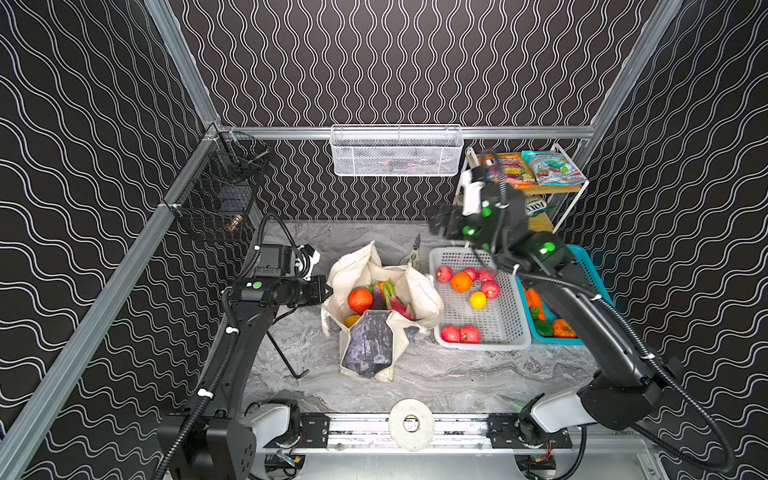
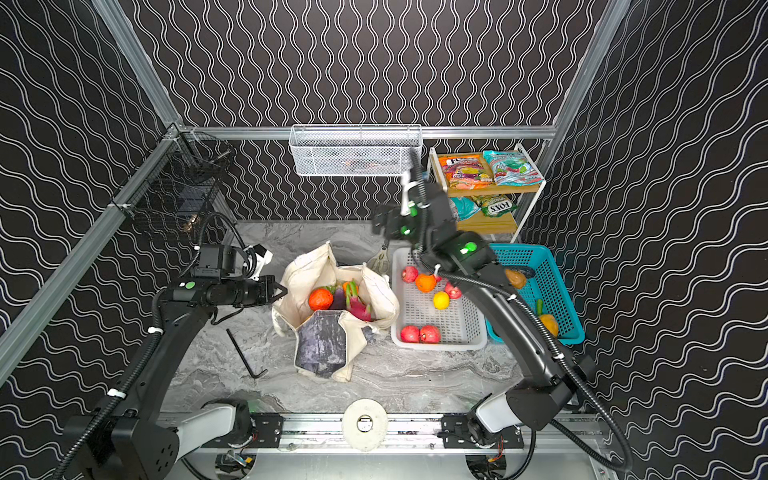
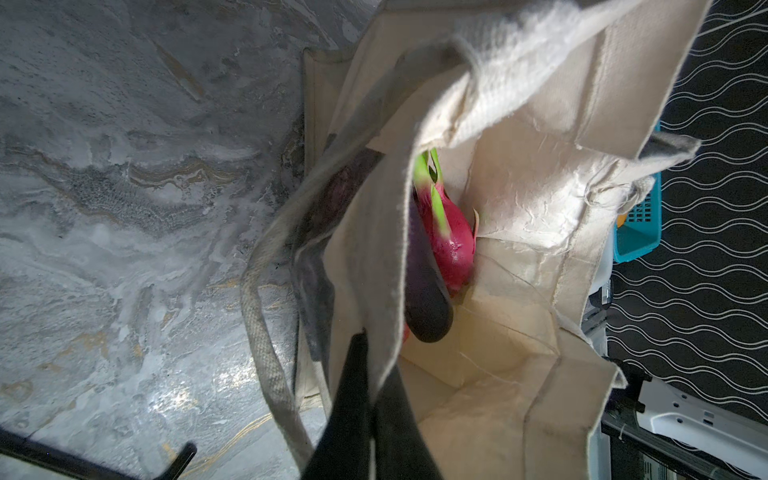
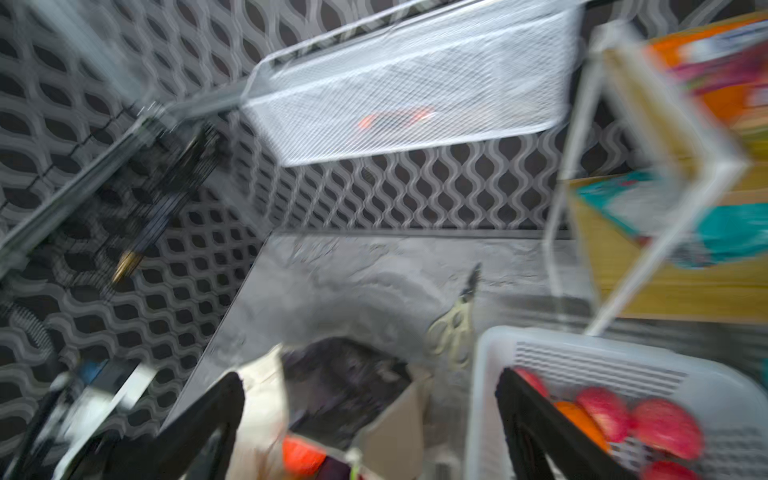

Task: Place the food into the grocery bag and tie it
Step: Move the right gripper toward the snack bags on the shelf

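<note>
Presently: tote pinched at the rim on the left, right arm raised and empty

Left jaws are closed on the rim of the cream canvas tote bag (image 1: 419, 291), on its left side in both top views. The left wrist view shows the cloth pinched between them. The tote stands on the grey marbled counter (image 1: 436, 374) with its mouth open and its dark grey print panel toward the front.

Inside it I count a round orange-red fruit (image 1: 360, 300), a purple eggplant (image 1: 377, 299) and a pink dragon fruit (image 1: 395, 301) with green tips. A yellow piece beside them is too hidden to name.

Right jaws stand wide apart with nothing between them, clear in the right wrist view despite the blur. They hang above the counter behind the tote, near the far corner of the white perforated plastic basket (image 1: 503, 328).

That basket sits just right of the tote and holds red apples (image 1: 450, 333), an orange (image 1: 461, 281) and a yellow lemon (image 1: 478, 300). A teal plastic basket (image 1: 590, 266) touches its right side. Shiny printed snack packets (image 1: 550, 166) lie on the white wire shelf (image 1: 582, 195) at the back right.
</note>
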Controlling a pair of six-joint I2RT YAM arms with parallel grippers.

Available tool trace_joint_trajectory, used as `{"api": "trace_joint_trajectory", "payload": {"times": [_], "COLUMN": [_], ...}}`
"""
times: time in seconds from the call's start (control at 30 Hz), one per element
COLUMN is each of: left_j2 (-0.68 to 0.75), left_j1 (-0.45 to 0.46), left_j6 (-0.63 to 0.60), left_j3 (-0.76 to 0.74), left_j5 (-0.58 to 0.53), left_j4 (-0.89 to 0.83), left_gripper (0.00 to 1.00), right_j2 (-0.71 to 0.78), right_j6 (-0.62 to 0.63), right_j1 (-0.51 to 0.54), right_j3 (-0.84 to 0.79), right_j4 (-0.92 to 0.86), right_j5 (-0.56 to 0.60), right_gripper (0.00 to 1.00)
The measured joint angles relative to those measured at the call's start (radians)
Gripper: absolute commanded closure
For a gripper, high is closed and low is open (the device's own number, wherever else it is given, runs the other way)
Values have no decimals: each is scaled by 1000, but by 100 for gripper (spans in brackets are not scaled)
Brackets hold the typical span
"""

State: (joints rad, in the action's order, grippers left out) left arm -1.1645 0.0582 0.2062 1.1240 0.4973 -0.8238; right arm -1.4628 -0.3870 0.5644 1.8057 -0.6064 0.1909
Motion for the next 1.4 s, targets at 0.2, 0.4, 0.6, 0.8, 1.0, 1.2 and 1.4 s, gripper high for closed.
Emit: {"api": "trace_joint_trajectory", "payload": {"times": [0.2, 0.4, 0.6, 0.8, 1.0, 1.2, 1.4], "left_j2": [6, 11, 17, 18, 28, 29, 30], "left_j1": [0, 0, 0, 0, 0, 0, 0], "left_j6": [0, 0, 0, -3, -3, -3, -3], "left_j3": [0, 1, -5, -5, -14, -19, -23], "left_j5": [7, 14, 32, 34, 35, 38, 38], "left_j4": [0, -1, 0, -2, -1, 0, 0], "left_gripper": [100, 100, 100, 100, 100, 100, 100], "right_j2": [53, 55, 59, 45, -6, -75, -144], "right_j6": [-53, -120, -243, -414, -568, -629, -668], "right_j1": [-227, -429, -651, -833, -942, -988, -997], "right_j3": [11, 28, -10, -83, -117, -71, -24], "right_j4": [0, 2, 44, 151, 232, 258, 277], "right_j5": [-90, -207, -356, -537, -677, -738, -758], "right_gripper": [7, 9, 12, 18, 21, 24, 29]}}
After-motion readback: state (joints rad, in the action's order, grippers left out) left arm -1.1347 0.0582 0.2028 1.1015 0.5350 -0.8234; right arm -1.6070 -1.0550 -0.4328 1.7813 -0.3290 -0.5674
